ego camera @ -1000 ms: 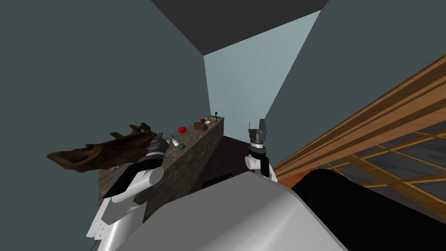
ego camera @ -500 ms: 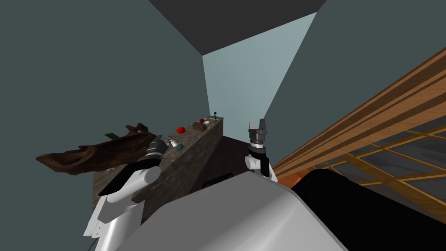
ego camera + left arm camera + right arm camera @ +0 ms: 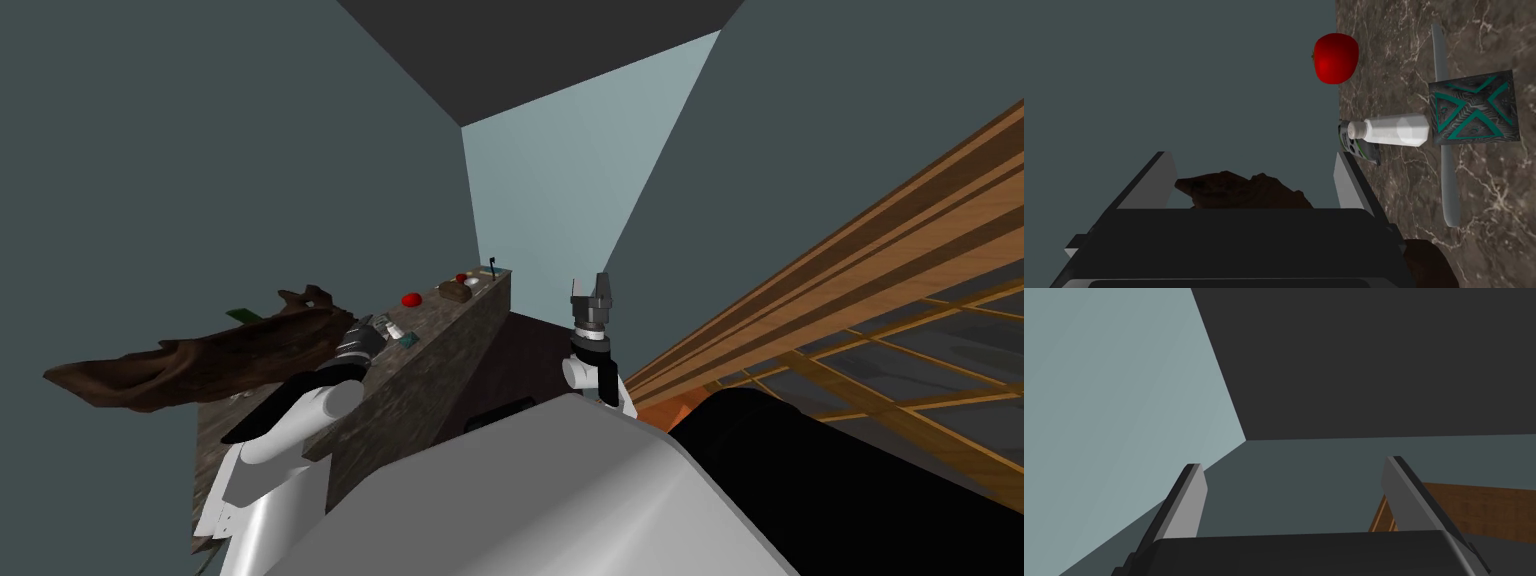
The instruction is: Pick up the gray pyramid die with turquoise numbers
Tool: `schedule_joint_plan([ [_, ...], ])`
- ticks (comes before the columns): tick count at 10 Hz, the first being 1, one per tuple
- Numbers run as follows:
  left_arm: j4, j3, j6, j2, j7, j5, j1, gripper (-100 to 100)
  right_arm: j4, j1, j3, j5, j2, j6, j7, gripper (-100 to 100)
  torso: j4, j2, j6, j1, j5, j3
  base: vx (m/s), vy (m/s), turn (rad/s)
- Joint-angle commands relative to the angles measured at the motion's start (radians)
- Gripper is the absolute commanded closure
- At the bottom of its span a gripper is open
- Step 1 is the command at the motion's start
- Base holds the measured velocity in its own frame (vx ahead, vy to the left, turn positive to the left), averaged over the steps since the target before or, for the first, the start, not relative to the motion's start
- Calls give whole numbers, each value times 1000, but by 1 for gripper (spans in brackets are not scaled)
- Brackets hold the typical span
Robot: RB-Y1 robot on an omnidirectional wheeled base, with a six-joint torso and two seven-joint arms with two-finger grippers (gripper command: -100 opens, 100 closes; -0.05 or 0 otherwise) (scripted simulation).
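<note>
One gray pyramid die [image 3: 1473, 109], faceted with turquoise markings, lies on the brown veined marble table [image 3: 1489, 210]. It rests across one thin grey blade [image 3: 1448, 195], just beside one white shaker [image 3: 1396, 130] lying flat. One glossy red fruit [image 3: 1336, 58] sits farther along. My left hand [image 3: 1252, 160] hovers open by rough dark driftwood [image 3: 1244, 190], off to the die's side. My right hand [image 3: 1293, 464] is open too, raised. Since a second ago my head view has shifted slightly, but the right hand hasn't moved.

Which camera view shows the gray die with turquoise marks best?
The left wrist view: the die lies near and large on the stone counter, its turquoise marks plain. In the head view it is a tiny teal speck close to the left gripper. The right wrist view faces away from the counter.
</note>
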Motion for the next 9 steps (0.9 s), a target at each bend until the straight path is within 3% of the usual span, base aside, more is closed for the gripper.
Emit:
schedule_joint_plan([
  [1, 11, 16, 39, 2, 3, 9, -14, -100, 0, 0, 0, 0, 0, 0, 0, 0, 0, 0, 0, 0, 0, 0, 14, -17, -14],
  [3, 52, 65, 107, -5, 7, 45, -41, -100, 0, 0, 0, 0, 0, 0, 0, 0, 0, 0, 0, 0, 0, 0, 30, -22, -37],
  [4, 52, 65, 128, -5, 7, 45, -41, -100, 0, 0, 0, 0, 0, 0, 0, 0, 0, -1, 0, 0, 0, -1, 31, -16, -11],
  [6, 92, 112, 198, -12, 12, 78, -65, -100, 0, 0, 0, 0, 0, 0, 0, 0, 0, -1, 0, 0, 0, 0, 31, -13, -32],
  [7, 92, 112, 211, -12, 12, 78, -65, -100, 0, 0, 0, 0, 0, 0, 0, 0, 0, -1, 0, 0, 0, -1, 37, -6, -12],
  [9, 131, 155, 275, -20, 17, 108, -85, -100, 0, 0, 0, 0, 0, 0, 0, 0, 0, -2, 0, 1, 0, -1, 47, 0, -26],
])
